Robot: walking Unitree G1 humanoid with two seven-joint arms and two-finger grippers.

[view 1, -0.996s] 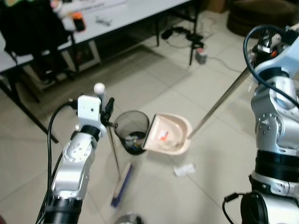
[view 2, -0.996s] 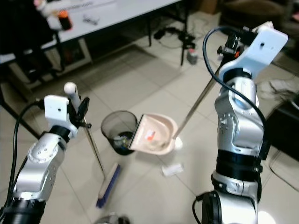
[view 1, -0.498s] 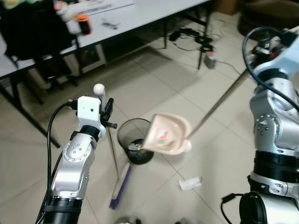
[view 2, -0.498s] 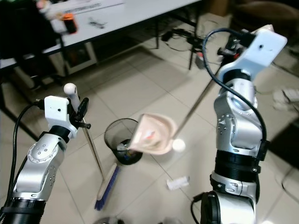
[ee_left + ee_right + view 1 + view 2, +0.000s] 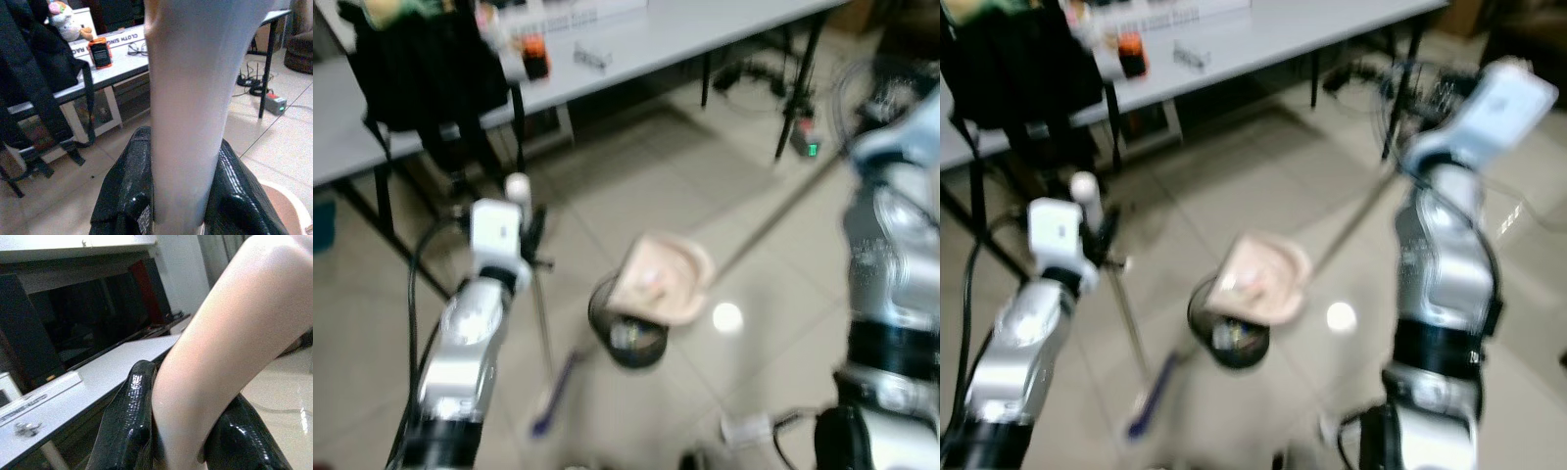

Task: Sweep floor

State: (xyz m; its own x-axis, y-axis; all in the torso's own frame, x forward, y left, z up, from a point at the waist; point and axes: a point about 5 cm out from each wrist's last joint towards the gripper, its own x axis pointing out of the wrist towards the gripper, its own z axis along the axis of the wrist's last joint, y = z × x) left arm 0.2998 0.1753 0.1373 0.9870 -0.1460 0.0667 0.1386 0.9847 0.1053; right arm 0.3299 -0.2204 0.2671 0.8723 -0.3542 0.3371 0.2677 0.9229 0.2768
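Note:
My left gripper (image 5: 524, 220) is shut on the white top of a broom handle (image 5: 188, 98), and its black fingers (image 5: 129, 196) clamp the handle on both sides. The thin broom shaft runs down to a blue brush head (image 5: 553, 397) on the floor. My right gripper (image 5: 181, 426) is shut on the pale handle (image 5: 215, 342) of a dustpan. Its long rod (image 5: 778, 220) slopes down to the pink dustpan (image 5: 664, 282), held tilted over a black mesh bin (image 5: 628, 328) with litter inside. Both eye views are blurred.
A long grey table (image 5: 636, 44) stands behind with a black bag (image 5: 421, 64), an orange-and-black object (image 5: 534, 56) and small items on it. Cables and a power strip (image 5: 803, 142) lie under its right end. A white scrap of paper (image 5: 746, 428) lies on the tiled floor near my right side.
The whole picture has shifted and blurred, so the camera has moved. The dustpan has moved level from beside the bin and tipped over its mouth. Both grippers keep their hold.

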